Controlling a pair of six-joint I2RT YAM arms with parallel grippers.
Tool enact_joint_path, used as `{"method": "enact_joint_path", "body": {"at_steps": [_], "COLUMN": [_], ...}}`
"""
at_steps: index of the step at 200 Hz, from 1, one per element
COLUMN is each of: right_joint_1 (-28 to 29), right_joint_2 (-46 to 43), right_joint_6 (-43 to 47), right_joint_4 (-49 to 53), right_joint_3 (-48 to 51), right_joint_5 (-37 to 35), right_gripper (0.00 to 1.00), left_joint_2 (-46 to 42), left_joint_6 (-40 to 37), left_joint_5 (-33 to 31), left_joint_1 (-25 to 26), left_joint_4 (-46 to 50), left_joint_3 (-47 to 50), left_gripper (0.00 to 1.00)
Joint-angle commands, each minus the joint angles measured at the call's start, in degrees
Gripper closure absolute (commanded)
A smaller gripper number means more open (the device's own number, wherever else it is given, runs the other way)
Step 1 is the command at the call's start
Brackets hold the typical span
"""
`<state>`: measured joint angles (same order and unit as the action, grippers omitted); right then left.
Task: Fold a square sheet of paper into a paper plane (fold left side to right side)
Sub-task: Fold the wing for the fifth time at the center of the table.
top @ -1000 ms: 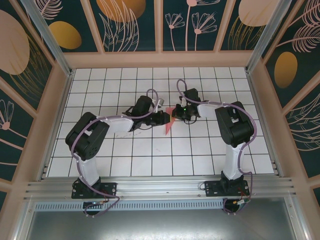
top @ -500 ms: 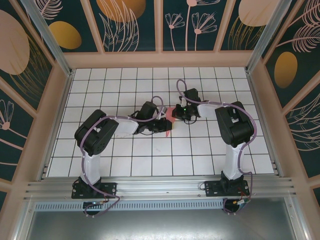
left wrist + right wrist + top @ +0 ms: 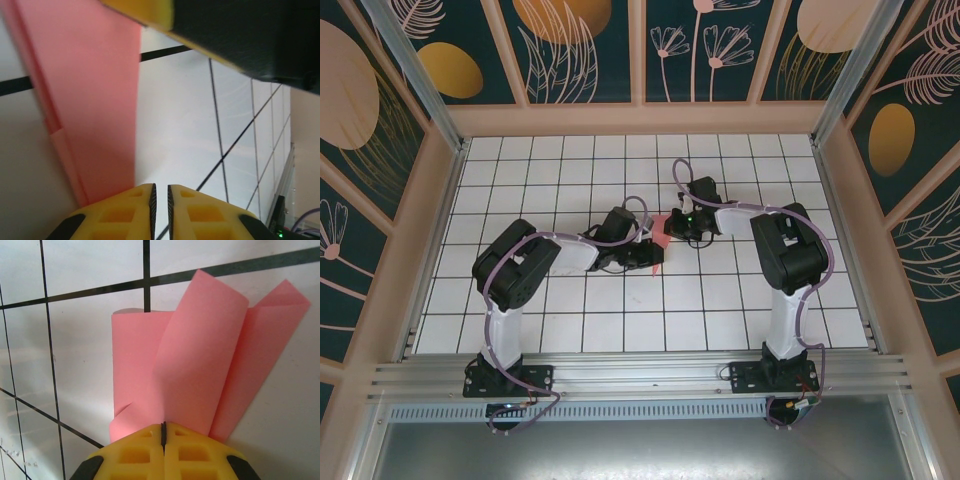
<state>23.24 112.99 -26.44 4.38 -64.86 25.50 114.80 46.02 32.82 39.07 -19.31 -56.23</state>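
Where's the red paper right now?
Top view: the red paper sits near the middle of the table, between the left gripper and the right gripper, which pinches its edge.

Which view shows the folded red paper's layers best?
Right wrist: the square sheet of paper shows overlapping flaps and creases sharply. Left wrist gives a blurred close-up strip; top external, a small red sliver.
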Motion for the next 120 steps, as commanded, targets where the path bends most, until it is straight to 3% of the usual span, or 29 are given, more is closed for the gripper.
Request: {"method": "enact_joint_path", "body": {"at_steps": [1,65,120], "right_joint_1": [-0.90,-0.54,2.22], "right_joint_2": [-3.49,-12.02,-8.19], "right_joint_6": [1.74,0.39,-0.12], "right_joint_4": [1.67,-2.40,-4.46], "right_joint_3": [0.43,7.88,7.95], "right_joint_5": [-0.59,3.66,5.40], "right_gripper": [1.00,1.00,1.00], "left_joint_2": [1.94,3.06,3.06], "left_joint_6": [0.83,0.97,0.39], "left_joint_5": [-1.43,-2.84,-3.42], "left_joint_1": [0.71,1.36,1.62], "left_joint_4": [3.18,5.77,7.07], "left_joint_3": [1.36,0.86,0.86], "left_gripper": [0.84,0.88,0.88]}}
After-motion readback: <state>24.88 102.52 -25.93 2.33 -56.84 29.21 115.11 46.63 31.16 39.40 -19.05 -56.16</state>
